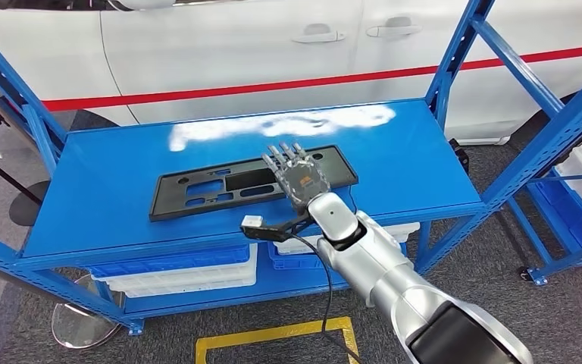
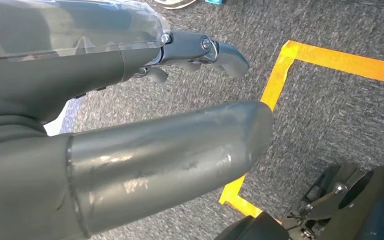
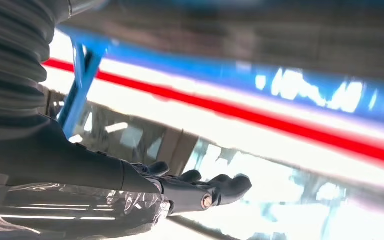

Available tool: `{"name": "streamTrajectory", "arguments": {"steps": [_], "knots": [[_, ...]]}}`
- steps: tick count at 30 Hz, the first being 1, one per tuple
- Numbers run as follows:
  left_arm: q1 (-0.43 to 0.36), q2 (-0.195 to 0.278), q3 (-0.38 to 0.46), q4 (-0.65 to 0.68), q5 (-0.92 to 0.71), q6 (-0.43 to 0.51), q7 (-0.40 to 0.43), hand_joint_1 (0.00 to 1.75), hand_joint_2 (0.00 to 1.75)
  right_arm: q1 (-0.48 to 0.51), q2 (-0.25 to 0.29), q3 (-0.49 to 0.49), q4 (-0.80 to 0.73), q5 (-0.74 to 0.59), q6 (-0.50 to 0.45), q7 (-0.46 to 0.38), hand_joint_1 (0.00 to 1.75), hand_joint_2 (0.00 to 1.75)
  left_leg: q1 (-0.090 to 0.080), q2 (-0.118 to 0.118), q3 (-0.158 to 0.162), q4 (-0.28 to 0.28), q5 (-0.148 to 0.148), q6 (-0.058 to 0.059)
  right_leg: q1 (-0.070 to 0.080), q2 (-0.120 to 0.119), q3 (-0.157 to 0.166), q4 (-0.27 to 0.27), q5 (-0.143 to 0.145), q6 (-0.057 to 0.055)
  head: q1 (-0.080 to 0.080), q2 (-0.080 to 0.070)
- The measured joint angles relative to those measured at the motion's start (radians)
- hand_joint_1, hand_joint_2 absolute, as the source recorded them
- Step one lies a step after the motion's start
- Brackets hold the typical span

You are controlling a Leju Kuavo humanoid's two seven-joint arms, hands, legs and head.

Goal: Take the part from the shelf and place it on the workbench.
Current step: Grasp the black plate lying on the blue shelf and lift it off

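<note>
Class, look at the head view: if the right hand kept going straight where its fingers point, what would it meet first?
Probably the white car behind the blue shelf; the right hand already overlaps the black part, though contact is unclear.

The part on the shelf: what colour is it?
Black: the part lies flat on the blue shelf, clearest in the head view.

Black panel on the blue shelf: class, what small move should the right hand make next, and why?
Probably close its fingers on the black panel. The right hand lies open over the panel's near edge on the blue shelf, not visibly gripping, so a grasp must precede lifting.
</note>
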Motion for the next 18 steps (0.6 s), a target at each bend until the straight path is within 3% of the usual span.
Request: {"name": "streamTrajectory", "arguments": {"steps": [18], "knots": [[0.002,-0.001,0.004,0.0,-0.001,0.0,0.003,0.0,0.0,0.003,0.01,0.015,-0.028,-0.007,0.002,-0.002,0.0,1.75,0.0,-0.003,0.0,0.0,-0.002,-0.001,-0.001,-0.004,0.001,0.0,-0.003,0.0,0.0,0.0]]}}
